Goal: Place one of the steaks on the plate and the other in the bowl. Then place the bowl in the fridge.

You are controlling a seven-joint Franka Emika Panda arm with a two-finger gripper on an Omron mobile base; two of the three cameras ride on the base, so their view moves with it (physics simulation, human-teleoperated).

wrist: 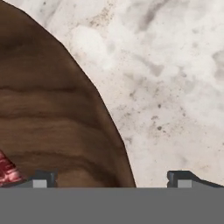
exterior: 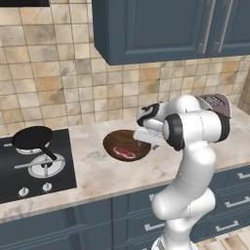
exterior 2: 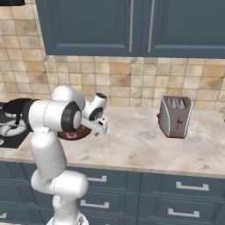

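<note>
A dark brown wooden bowl (exterior: 117, 139) sits on the counter, and one pinkish-red steak (exterior: 124, 152) lies flat inside it near the front. My gripper (exterior: 145, 140) hangs open over the bowl's right rim. In the hand view the bowl (wrist: 57, 122) spreads across the left half, and its rim runs down between my fingertips (wrist: 41, 178). A corner of the steak (wrist: 6, 170) shows at the lower left. From the right base view the gripper (exterior 2: 102, 127) is at the bowl's (exterior 2: 72, 134) edge, with my arm covering most of the bowl. The plate and the fridge are out of view.
A black frying pan (exterior: 31, 137) rests on the cooktop (exterior: 34, 168) at the left. A silver toaster (exterior 2: 176, 116) stands on the counter to the right. Blue wall cabinets (exterior: 151, 29) hang above, and bare marble counter (exterior 2: 136, 145) lies between bowl and toaster.
</note>
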